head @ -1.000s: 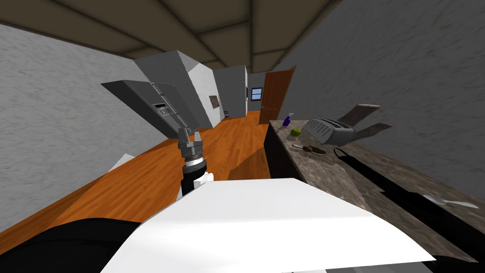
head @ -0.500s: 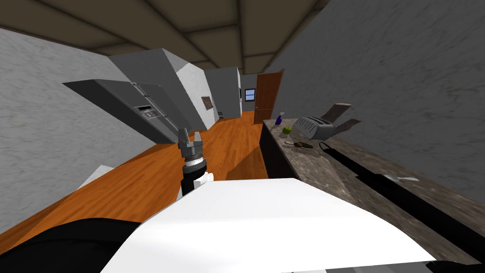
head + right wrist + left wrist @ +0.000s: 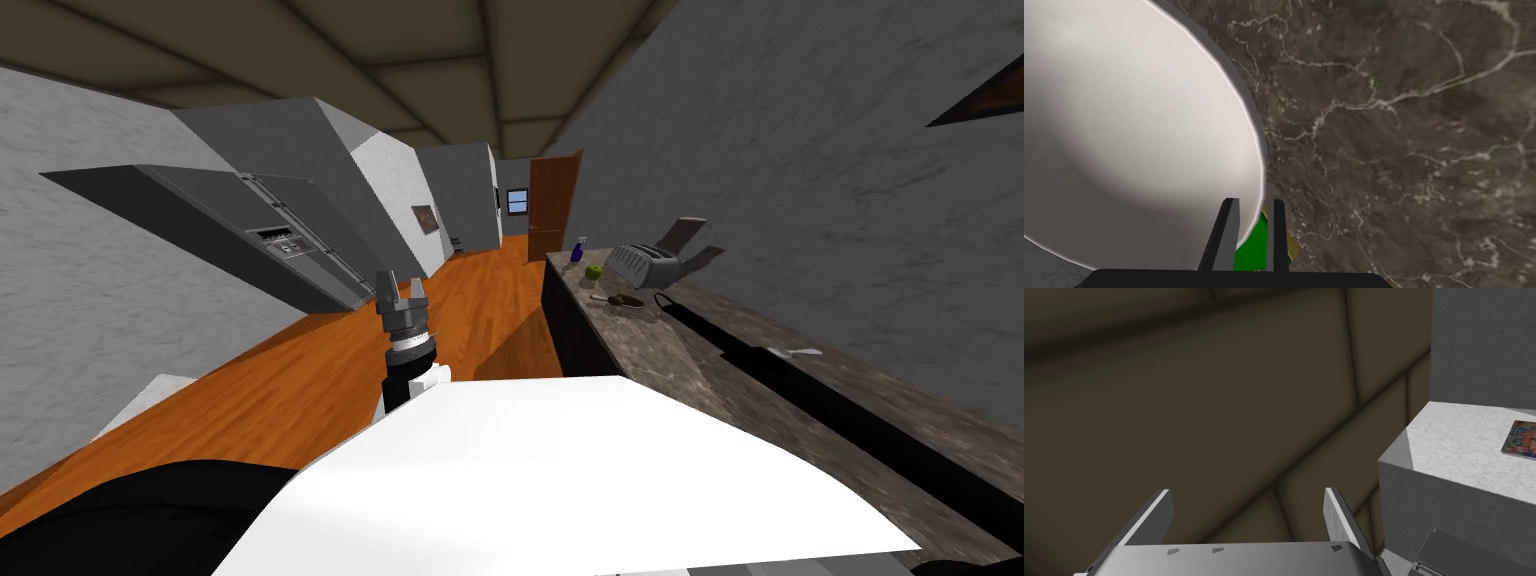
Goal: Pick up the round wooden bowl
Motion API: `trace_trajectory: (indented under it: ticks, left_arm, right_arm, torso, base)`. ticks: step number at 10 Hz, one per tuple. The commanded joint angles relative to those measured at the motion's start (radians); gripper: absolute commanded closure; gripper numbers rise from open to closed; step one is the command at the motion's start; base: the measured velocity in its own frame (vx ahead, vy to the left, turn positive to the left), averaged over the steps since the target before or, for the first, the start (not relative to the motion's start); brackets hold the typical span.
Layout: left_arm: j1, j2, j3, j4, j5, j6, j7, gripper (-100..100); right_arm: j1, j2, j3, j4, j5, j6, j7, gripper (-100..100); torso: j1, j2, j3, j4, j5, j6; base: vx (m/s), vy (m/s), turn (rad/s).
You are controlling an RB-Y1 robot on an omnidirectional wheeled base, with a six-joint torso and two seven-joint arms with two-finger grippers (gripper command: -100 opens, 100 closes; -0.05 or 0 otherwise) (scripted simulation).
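— While the right gripper (image 3: 1254,201) pinches like that, what has it got?
— The round bowl (image 3: 1134,130). It looks plain pale grey, not woody. The two thin fingers (image 3: 1228,235) are squeezed close on its rim, one inside and one outside. The bowl is right at the hand, over the dark stone counter (image 3: 1399,125).
— Is it up off the counter?
— I cannot tell.
— What is that green and yellow thing (image 3: 1251,252)?
— Something small tucked under the rim, by the fingers. I cannot tell what it is.
— And the left gripper (image 3: 401,283)?
— It is held up in front of me, with its fingers wide apart and nothing in them.
— What could go wrong?
— I think the bowl could slip. It is big, and the grip is on one thin bit of the edge, so the far side pulls down. A quick lift or a fast turn could tip it out. It could also bump the green and yellow thing and push it along.
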Motion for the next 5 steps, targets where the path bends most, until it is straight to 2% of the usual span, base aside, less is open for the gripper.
trace_trajectory:
  ticks: [1, 2, 3, 5]
  left_arm:
    - [0.0, 0.0, 0.0, 0.0, 0.0, 0.0, 0.0, 0]
    - [0.0, 0.0, 0.0, 0.0, 0.0, 0.0, 0.0, 0]
    - [0.0, 0.0, 0.0, 0.0, 0.0, 0.0, 0.0, 0]
    - [0.0, 0.0, 0.0, 0.0, 0.0, 0.0, 0.0, 0]
  right_arm:
    - [0.011, -0.05, 0.001, -0.05, 0.004, 0.05, -0.025, 100]
    - [0.011, -0.084, 0.001, -0.071, 0.004, 0.077, -0.025, 100]
    - [0.011, -0.088, 0.001, -0.097, 0.004, 0.102, -0.025, 100]
    - [0.011, -0.088, 0.001, -0.16, 0.004, 0.102, -0.025, 100]
  torso:
    - [0.0, 0.0, 0.0, 0.0, 0.0, 0.0]
    - [0.0, -0.001, 0.0, 0.001, -0.001, -0.004]
    - [0.0, -0.003, -0.001, 0.0, 0.0, -0.006]
    - [0.001, -0.005, -0.003, -0.001, 0.0, -0.005]
  base:
    - [-0.017, -0.022, -0.207]
    - [-0.007, 0.003, 0.037]
    - [0.001, 0.002, 0.06]
    - [0.003, 0.0, -0.002]
